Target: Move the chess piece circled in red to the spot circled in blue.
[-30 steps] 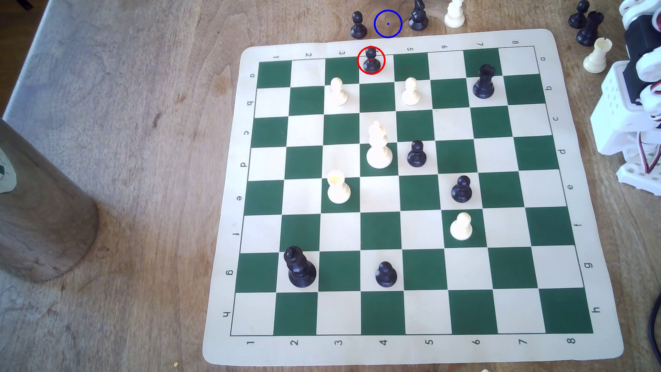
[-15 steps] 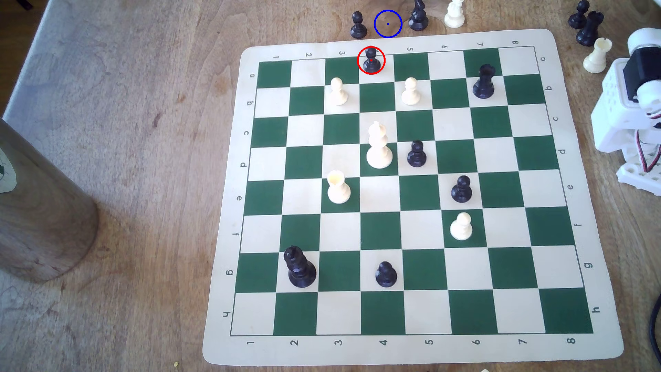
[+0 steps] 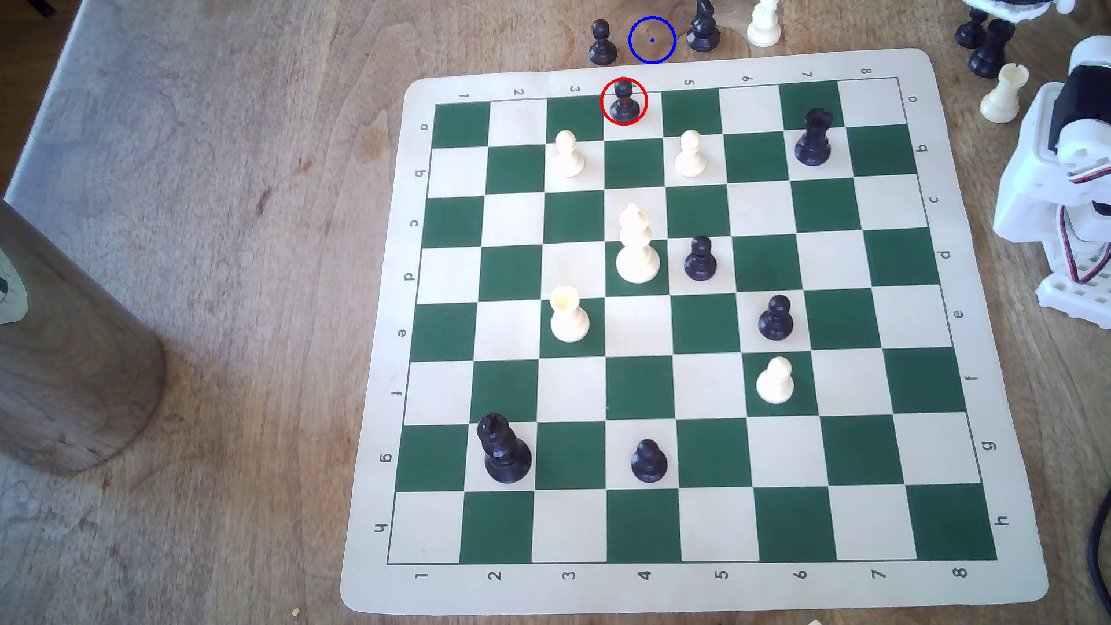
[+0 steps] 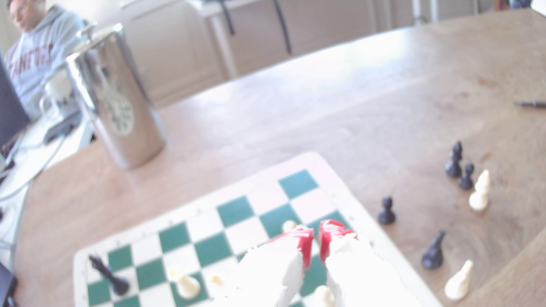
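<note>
With the red-tipped white gripper nearly closed and empty beyond the board's far right corner, we judged it should open, then straddle the red-circled glossy black pawn's collar, clear of neighbouring cream pawns.

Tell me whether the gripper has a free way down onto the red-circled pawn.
Probably yes. The pawn stands alone on its square at the board's far edge; the nearest pieces on the board, two white pawns one row nearer, stand clear of it. The gripper, nearly shut with nothing between its tips, must open first.

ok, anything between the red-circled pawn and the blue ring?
Nothing. In the exterior view, between the pawn and the blue ring lie the mat's cream border and bare wood.
</note>
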Controlling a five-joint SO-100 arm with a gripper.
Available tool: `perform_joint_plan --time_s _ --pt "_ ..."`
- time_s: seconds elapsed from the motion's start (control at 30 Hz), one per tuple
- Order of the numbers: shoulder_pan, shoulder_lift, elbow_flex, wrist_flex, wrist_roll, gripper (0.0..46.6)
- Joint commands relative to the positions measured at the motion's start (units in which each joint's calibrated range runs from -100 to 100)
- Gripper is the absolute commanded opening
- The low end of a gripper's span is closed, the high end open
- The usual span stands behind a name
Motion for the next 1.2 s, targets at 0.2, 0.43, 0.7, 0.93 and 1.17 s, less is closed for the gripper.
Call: perform_joint_plan --time_s 0.2,0.43,0.7,0.93,1.17 --pt "-3.4 37.1 -28.0 6.6 -2.5 0.3" --pt "-1.1 61.4 -37.7 2.1 -5.3 3.7" --pt "0.8 71.6 -35.9 -10.1 -7.8 14.3" --pt "2.8 79.7 -34.7 -17.2 -7.5 14.1" --pt "4.4 85.6 -35.4 -20.9 -6.9 13.9"
